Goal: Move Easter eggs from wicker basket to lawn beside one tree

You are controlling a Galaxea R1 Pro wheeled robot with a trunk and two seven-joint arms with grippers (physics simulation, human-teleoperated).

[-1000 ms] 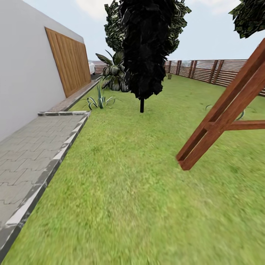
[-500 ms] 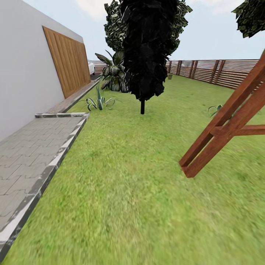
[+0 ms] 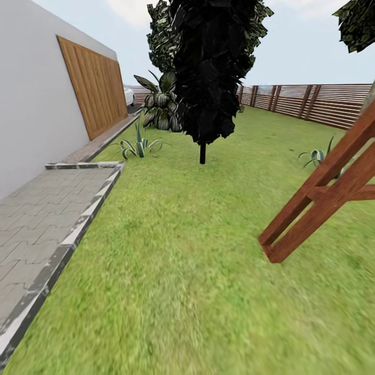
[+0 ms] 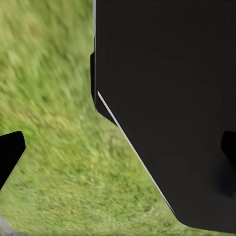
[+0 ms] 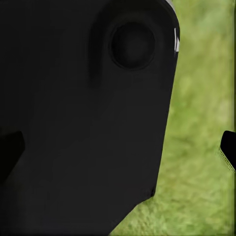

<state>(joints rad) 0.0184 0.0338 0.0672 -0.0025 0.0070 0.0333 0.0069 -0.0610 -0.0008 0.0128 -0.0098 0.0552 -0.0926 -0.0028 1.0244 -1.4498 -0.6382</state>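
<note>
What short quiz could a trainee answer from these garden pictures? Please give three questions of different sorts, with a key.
1. True or false: the wooden swing frame stands at the right of the head view.
2. What lies left of the lawn in the head view? A) paved path B) pond C) sandbox
3. Fill in: the black-foliaged tree has a thin dark ____.

Key: 1 true. 2 A, the paved path. 3 stem.
</note>
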